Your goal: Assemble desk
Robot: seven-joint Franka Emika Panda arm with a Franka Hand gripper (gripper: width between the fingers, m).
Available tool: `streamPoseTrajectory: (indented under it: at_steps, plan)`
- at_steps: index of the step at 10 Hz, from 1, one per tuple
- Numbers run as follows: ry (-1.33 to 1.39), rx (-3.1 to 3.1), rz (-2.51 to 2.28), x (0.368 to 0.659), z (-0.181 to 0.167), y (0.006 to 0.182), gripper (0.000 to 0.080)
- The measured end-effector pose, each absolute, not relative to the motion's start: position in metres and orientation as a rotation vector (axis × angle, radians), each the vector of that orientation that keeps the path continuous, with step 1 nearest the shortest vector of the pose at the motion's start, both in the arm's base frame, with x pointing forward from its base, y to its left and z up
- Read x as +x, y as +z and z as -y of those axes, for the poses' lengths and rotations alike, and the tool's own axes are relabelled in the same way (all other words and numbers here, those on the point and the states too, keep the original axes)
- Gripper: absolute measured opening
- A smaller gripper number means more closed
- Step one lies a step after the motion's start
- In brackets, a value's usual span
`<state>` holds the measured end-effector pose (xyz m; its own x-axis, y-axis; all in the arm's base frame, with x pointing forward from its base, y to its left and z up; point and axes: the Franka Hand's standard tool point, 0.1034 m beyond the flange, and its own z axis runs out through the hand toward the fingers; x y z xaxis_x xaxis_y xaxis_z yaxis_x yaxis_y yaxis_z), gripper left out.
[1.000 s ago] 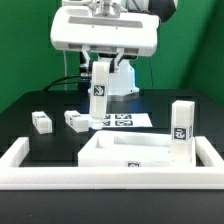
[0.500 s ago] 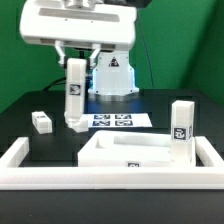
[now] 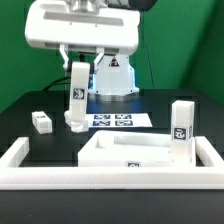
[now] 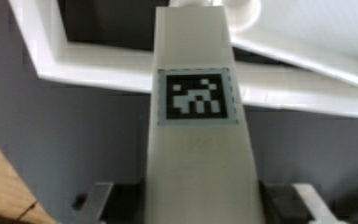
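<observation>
My gripper [image 3: 79, 61] is shut on a white block leg [image 3: 76, 100], which hangs upright just above the table at the exterior view's left, its tag facing the camera. In the wrist view that leg [image 4: 197, 120] fills the middle, with my fingers [image 4: 108, 198] on both sides of it. The white tabletop panel [image 3: 118, 156] lies rim-up at front centre. A second leg [image 3: 180, 130] stands upright at its right corner. A third leg [image 3: 41, 121] lies loose on the black table at the left.
The marker board [image 3: 118, 120] lies flat behind the tabletop panel, beside the held leg. A long low white barrier wall [image 3: 110, 178] runs along the front and turns back at both ends. The arm's base [image 3: 112, 78] stands at the back.
The arm has carried the held leg toward the exterior view's left, over where a small lying leg was seen. In the last half second it barely shifted.
</observation>
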<state>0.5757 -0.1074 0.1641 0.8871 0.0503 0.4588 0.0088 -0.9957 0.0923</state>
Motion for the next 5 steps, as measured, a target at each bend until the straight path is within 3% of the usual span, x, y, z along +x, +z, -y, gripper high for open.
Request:
streamPoseTrajectory:
  at_steps: [5]
  plan:
    - [0.830,2.999,-0.012,0.602,0.110,0.189,0.0290]
